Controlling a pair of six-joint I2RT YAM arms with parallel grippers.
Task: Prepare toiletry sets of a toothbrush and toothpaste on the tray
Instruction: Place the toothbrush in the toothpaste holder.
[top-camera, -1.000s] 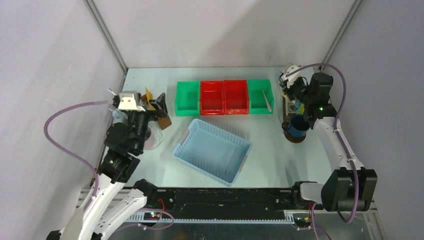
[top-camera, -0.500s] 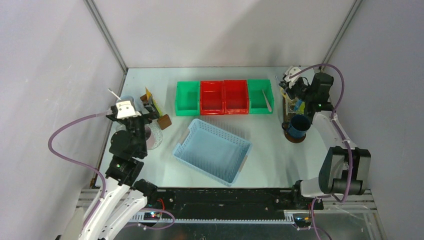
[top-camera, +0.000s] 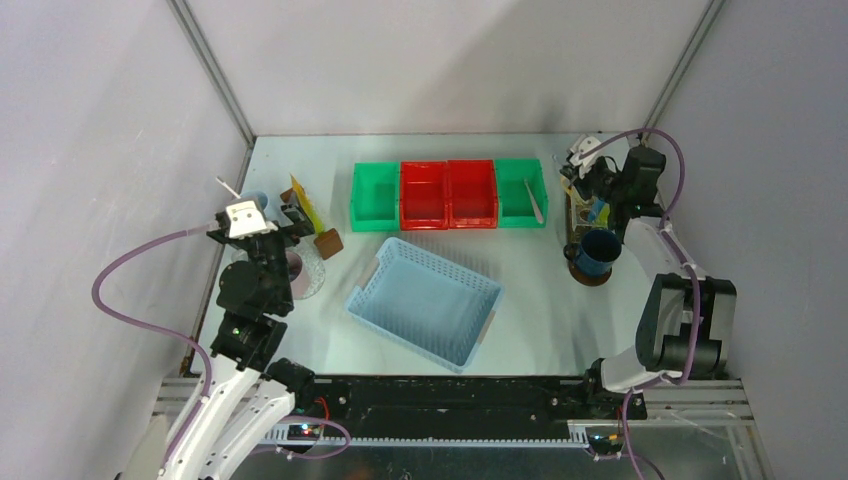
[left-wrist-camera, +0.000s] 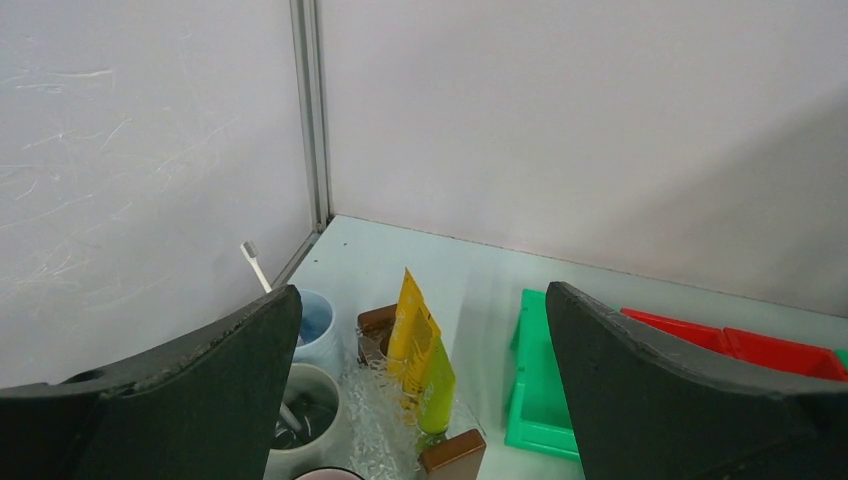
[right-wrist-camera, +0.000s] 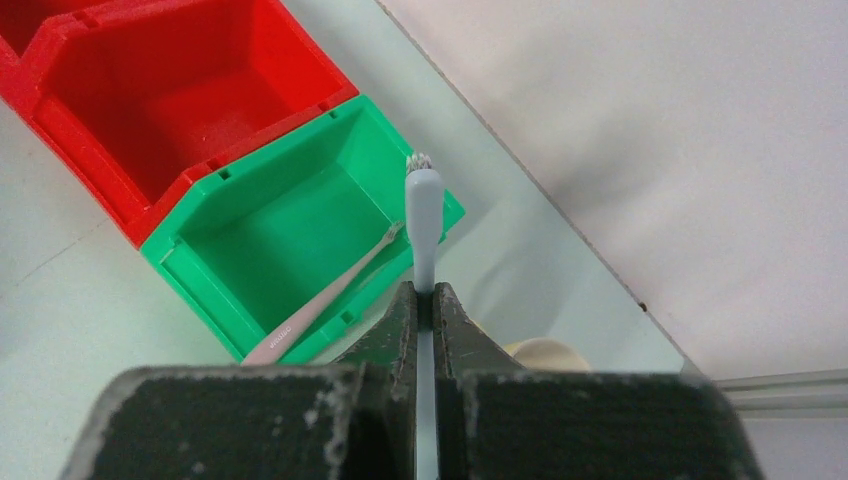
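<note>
Above the far end of the dark brown tray (top-camera: 586, 279), my right gripper (top-camera: 585, 168) is shut on a pale blue toothbrush (right-wrist-camera: 423, 215), whose bristles point away past the gripper (right-wrist-camera: 425, 290). A dark blue mug (top-camera: 597, 251) stands on the tray. A cream mug (right-wrist-camera: 545, 352) shows just beyond the right fingers. My left gripper (left-wrist-camera: 422, 295) is open wide and holds nothing. It faces yellow (left-wrist-camera: 413, 318) and green (left-wrist-camera: 438, 385) tubes standing in a clear holder. A pale blue mug (left-wrist-camera: 314, 325) holding a toothbrush (left-wrist-camera: 256, 264) and a grey mug (left-wrist-camera: 305, 408) stand beside them.
A row of green and red bins (top-camera: 448, 194) runs across the back. A pink toothbrush (right-wrist-camera: 325, 303) lies in the rightmost green bin (right-wrist-camera: 300, 235). The light blue perforated basket (top-camera: 425, 300) sits mid-table. Brown blocks (left-wrist-camera: 452, 455) flank the tube holder. Walls stand close on both sides.
My left gripper has drawn back to the left from the tube holder and opened fully. The right arm's elbow shifted slightly left, while its gripper stays shut on the toothbrush over the tray.
</note>
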